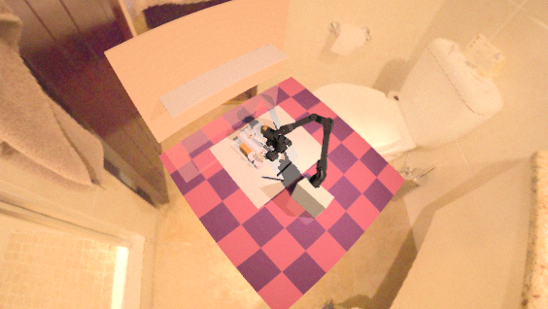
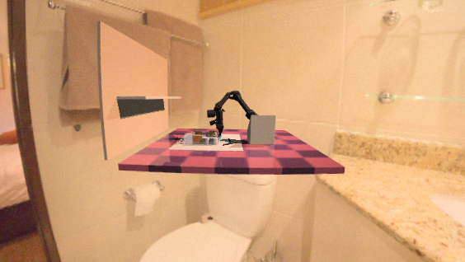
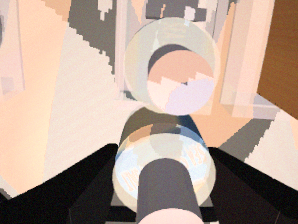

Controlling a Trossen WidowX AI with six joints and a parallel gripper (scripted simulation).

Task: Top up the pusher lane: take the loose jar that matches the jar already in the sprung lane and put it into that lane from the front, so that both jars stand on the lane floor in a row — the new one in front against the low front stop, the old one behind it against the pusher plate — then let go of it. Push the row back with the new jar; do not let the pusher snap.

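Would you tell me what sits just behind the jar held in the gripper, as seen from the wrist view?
Behind the held jar, clamped in the gripper, stands a second clear jar between tall pale lane walls. The pusher plate behind it is covered by that jar and cannot be made out.

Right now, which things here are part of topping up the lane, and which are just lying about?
Belongs to the job:
- gripper, shut on the held jar
- jar ahead in the lane
- lane rack

Just lying about:
- grey box
- checkered board
- toilet roll
- towels
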